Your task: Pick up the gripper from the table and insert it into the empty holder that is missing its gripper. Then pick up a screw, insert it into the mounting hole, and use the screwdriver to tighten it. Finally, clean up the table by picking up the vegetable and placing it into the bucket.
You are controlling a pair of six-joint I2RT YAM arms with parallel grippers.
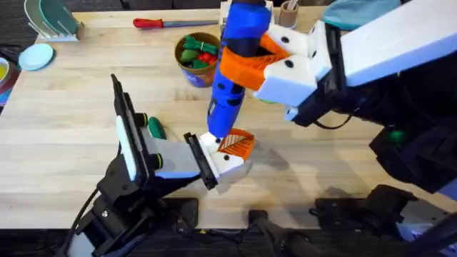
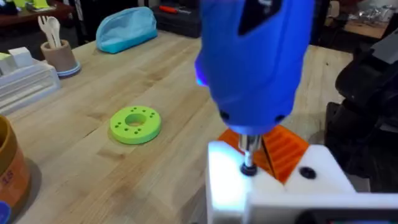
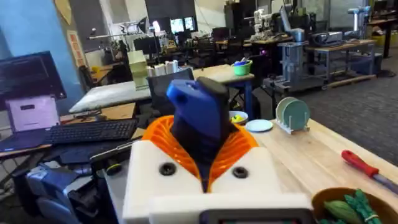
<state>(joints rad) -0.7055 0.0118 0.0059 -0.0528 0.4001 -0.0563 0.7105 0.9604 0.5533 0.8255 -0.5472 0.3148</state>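
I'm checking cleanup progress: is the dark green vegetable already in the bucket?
No. In the overhead view the vegetable lies on the table beside the left arm, apart from the bucket.

Green disc (image 2: pixel 135 124) flat well in front of blue pouch (image 2: pixel 127 28); red-handled tool (image 1: pixel 158 23) at far edge.

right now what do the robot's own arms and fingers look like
The right gripper has chunky white plastic finger mounts with dark round screw heads and bright orange ribbed pads; behind it runs a white arm link, with black joints and a thin black cable looping beneath. The left arm is mostly black, with a grey-white wrist block, a white strip along the black wrist-camera mount, and black cables near its base.
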